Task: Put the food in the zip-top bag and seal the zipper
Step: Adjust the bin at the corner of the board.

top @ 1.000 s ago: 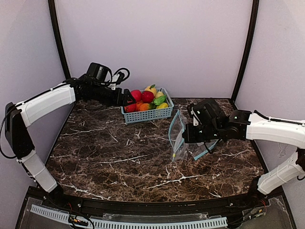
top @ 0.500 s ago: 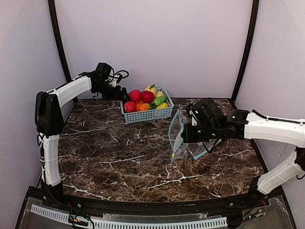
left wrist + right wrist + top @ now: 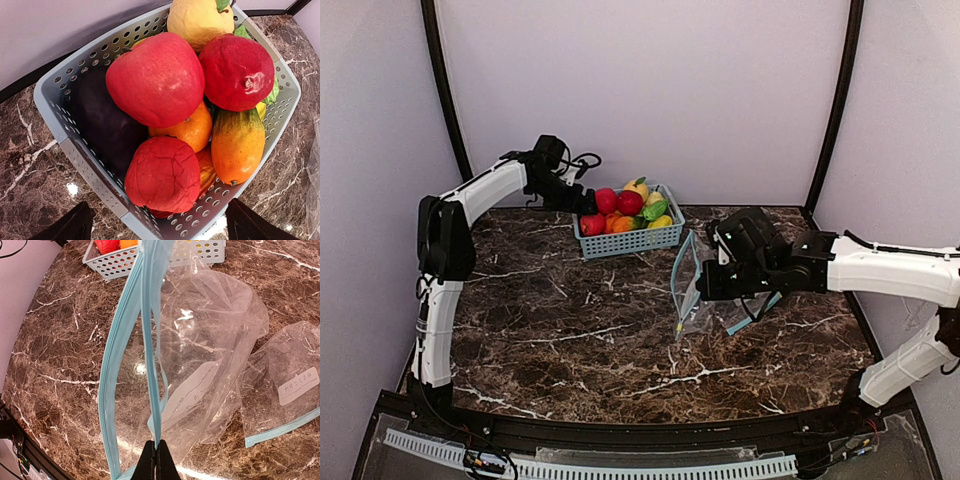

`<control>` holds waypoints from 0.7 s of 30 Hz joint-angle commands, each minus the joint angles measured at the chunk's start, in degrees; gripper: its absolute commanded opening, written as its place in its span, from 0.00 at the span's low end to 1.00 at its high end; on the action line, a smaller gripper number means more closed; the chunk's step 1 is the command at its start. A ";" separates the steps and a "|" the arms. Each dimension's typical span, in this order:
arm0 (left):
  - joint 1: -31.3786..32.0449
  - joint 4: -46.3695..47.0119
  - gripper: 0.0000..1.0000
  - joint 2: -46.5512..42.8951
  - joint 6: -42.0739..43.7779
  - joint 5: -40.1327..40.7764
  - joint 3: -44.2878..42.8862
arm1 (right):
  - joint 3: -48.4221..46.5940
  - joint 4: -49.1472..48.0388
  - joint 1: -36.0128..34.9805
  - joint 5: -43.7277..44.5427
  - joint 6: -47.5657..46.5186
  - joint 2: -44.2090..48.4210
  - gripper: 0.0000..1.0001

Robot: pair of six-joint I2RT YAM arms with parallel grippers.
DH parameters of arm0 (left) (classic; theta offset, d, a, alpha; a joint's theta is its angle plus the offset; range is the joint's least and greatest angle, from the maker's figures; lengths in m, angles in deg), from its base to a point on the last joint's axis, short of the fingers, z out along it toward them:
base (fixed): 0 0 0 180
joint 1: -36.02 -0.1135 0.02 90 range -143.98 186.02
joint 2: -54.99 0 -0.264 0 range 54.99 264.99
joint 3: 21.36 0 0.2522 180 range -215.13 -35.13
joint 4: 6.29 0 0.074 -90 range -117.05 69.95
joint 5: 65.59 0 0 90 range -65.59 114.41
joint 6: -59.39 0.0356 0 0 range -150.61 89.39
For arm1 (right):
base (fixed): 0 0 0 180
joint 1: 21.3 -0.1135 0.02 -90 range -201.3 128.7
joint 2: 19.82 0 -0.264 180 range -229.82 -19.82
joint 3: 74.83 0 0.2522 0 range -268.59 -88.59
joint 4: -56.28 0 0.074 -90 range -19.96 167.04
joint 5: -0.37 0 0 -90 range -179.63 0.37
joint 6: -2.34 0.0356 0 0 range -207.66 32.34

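Hovering over the basket (image 3: pixel 90 172) at the back of the table (image 3: pixel 560 320), the left gripper (image 3: pixel 157 224) is spreading its fingers wide, one dark tip showing on each side of the near corner, with nothing between them. It is looking down at a slant on the food (image 3: pixel 165 172), which is all sitting heaped in the basket: red round pieces, a yellow one at the far end, an orange-and-green one along the right wall. The spread looks meant for dropping around one of the top pieces, likely the big red apple (image 3: pixel 155 80), since that one is lying highest and free of the walls.

Off to the right, the right gripper (image 3: pixel 156 460) is pinching tight on the zipper (image 3: pixel 117 360) of the bag (image 3: pixel 210 340). It is holding the bag upright on the table with the two blue strips bowing apart, so the mouth is gaping toward the basket and nothing is inside yet. Gripping one strip seems to be what is letting the other sag open. A second bag (image 3: pixel 295 390) is lying flat just beside it.
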 commanded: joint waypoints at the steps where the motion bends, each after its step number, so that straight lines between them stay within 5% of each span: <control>1: 0.77 -3.96 0.97 -0.80 0.74 -0.10 -1.77 | -0.56 -1.91 -0.45 -0.42 0.43 -0.63 0.00; 12: 4.79 -1.76 0.98 -0.73 -4.55 -5.04 -0.64 | 1.07 -2.27 -0.42 -0.22 1.68 1.23 0.00; 21: 0.08 0.65 0.99 -1.10 -5.20 -3.25 -1.37 | 2.64 -2.17 -0.47 1.09 2.64 4.42 0.00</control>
